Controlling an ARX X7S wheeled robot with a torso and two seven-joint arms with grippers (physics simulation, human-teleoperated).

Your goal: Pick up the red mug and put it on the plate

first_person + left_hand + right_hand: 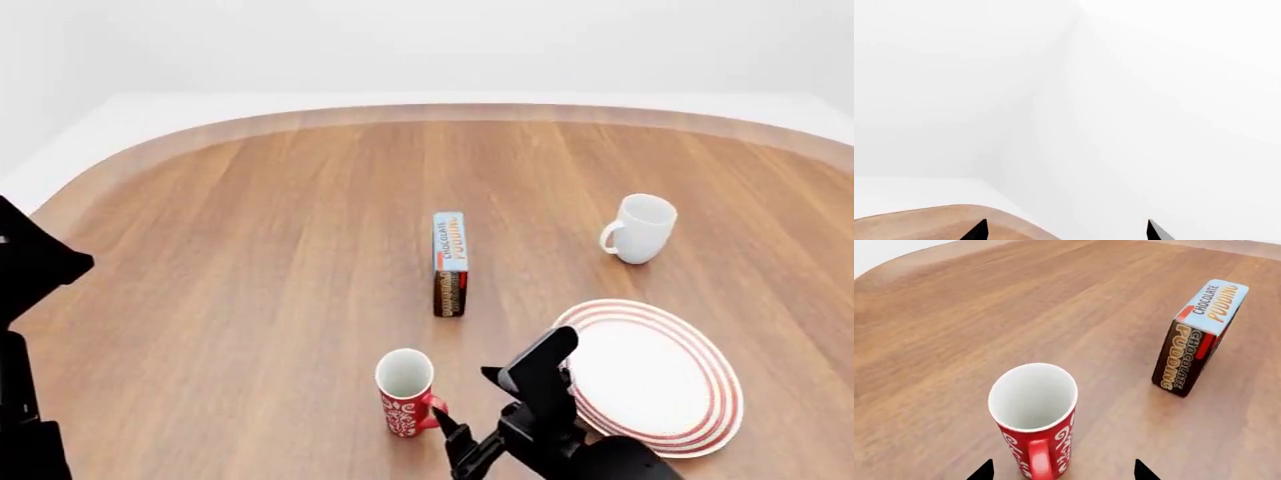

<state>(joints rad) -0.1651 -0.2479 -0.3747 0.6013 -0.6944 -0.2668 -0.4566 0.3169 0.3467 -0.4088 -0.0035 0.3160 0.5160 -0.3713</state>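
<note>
Right gripper (461, 425) open just to the right of the red mug (404, 390), nothing held.

Only the two dark fingertips (982, 471) show in the right wrist view, spread apart on either side of the mug's handle — the rest of the gripper is cut off. The left gripper (1066, 231) shows as two separated tips over the table (934, 222) edge, facing blank white wall; its arm is cropped in the head view. The mug stands upright on the wood — tall, red with white swirls, white inside, handle toward the gripper — left of the plate (714, 400), whose near edge the right arm hides. A chocolate pudding box (450, 262) and a white mug (641, 228) stand farther back.
</note>
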